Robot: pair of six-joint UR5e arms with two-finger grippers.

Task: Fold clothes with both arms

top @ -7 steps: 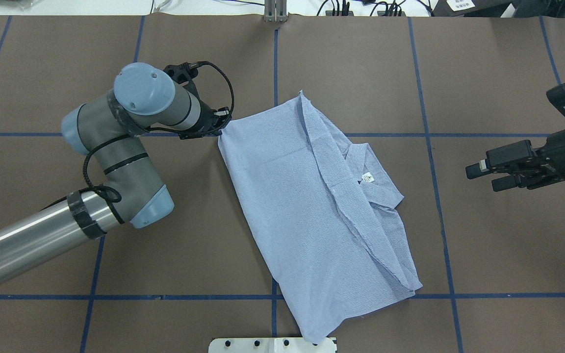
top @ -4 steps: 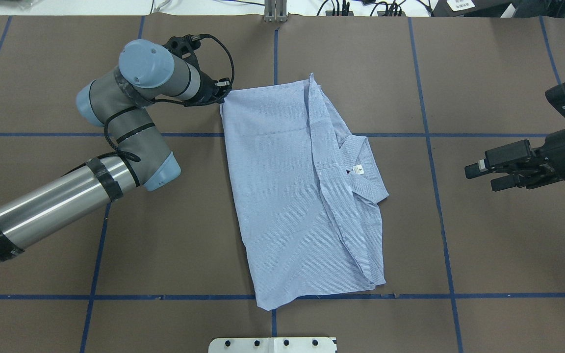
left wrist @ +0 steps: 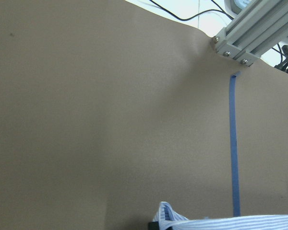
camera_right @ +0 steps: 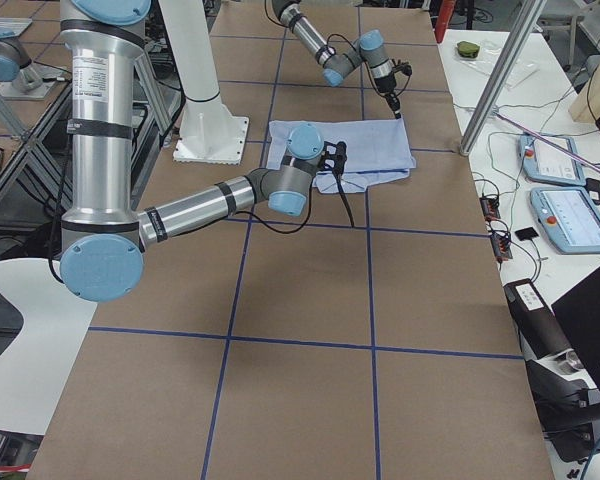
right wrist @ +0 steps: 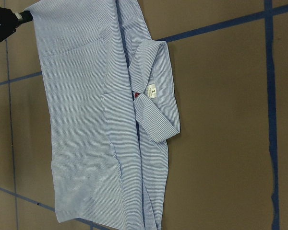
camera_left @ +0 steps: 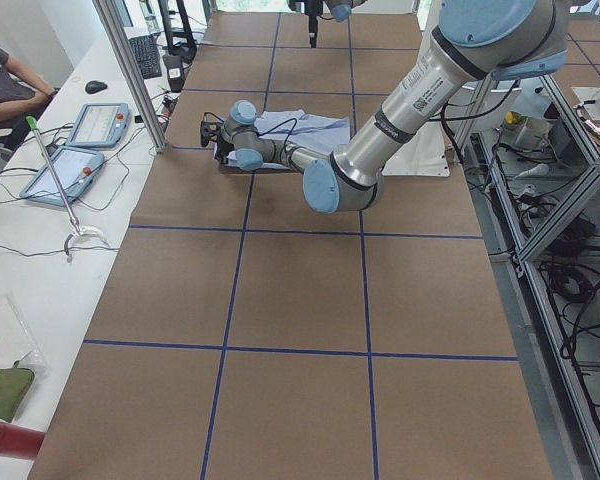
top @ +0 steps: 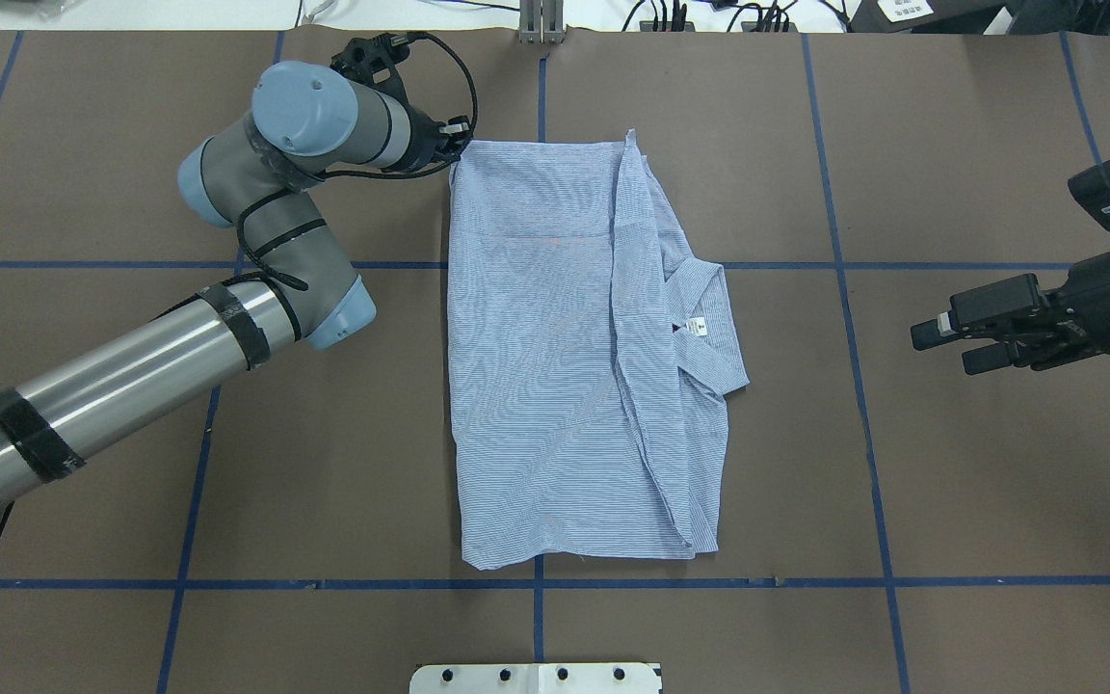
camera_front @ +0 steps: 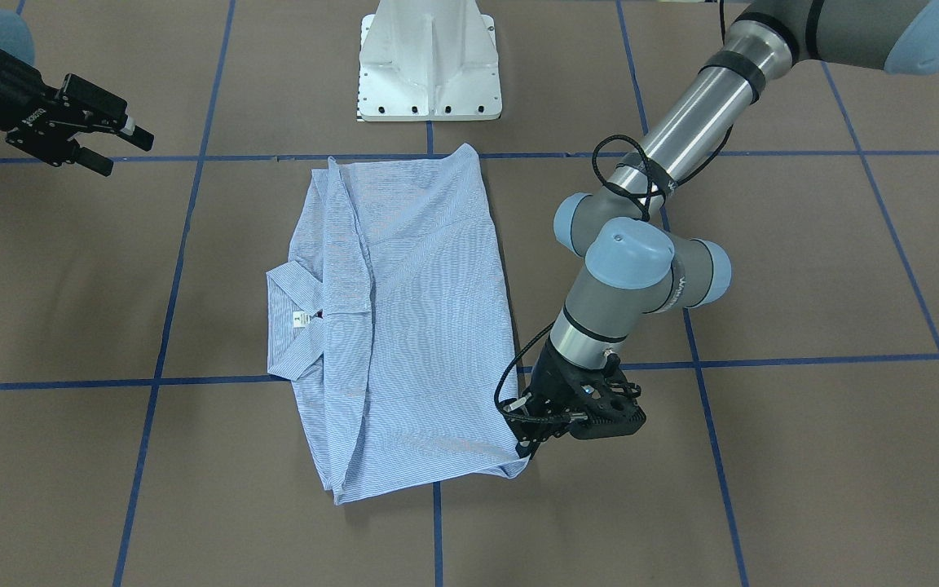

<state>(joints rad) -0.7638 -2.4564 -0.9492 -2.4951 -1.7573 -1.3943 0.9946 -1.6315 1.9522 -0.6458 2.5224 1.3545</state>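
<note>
Blue-striped shirt [top: 545, 366], likely light and floppy, wants corner grips: left fingers [camera_front: 525, 447] pinch its far-left corner, right fingers [top: 984, 360] gape empty.

The fine light blue-and-white striped cloth shirt [top: 545, 366] bears a white neck label [top: 697, 328], the flat brown paper table cover [top: 979, 145] a grid of blue tape lines [top: 998, 582], the silver-grey tubular left arm [top: 112, 386] light-blue joint caps [top: 297, 94].

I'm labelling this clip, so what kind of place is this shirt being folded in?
Probably a robotics lab workcell: a table taped into blue grid squares, teach pendants on the side bench, and aluminium framing beside it.
</note>
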